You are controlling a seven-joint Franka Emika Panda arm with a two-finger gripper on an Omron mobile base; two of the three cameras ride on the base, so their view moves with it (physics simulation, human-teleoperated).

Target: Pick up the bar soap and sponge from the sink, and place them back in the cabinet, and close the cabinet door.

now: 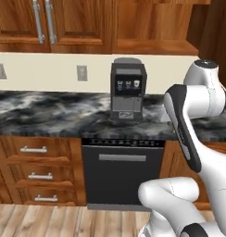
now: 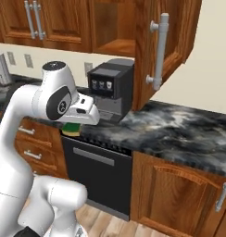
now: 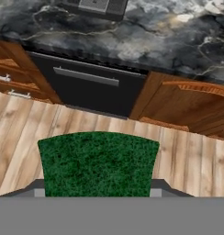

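My gripper (image 2: 73, 126) is shut on the sponge (image 2: 72, 129), whose green top and yellow layer peek out under the white hand, in front of the counter edge. In the hand view the green sponge (image 3: 98, 160) sits between the fingertips (image 3: 39, 189), held above the wooden floor. Up and to the right the cabinet (image 2: 116, 28) stands open with its wooden shelf (image 2: 118, 46) bare. The cabinet door (image 2: 172, 41) is swung out toward me, its long silver handle (image 2: 160, 51) upright. From the left the open cabinet (image 1: 152, 25) shows above the counter. The bar soap and the sink are out of view.
A dark coffee machine (image 2: 110, 85) stands on the black marble counter (image 2: 179, 132) right under the open cabinet. A black dishwasher (image 1: 122, 173) sits below it, with drawers (image 1: 36, 173) to its left. Closed wall cabinets (image 1: 45, 23) hang further left.
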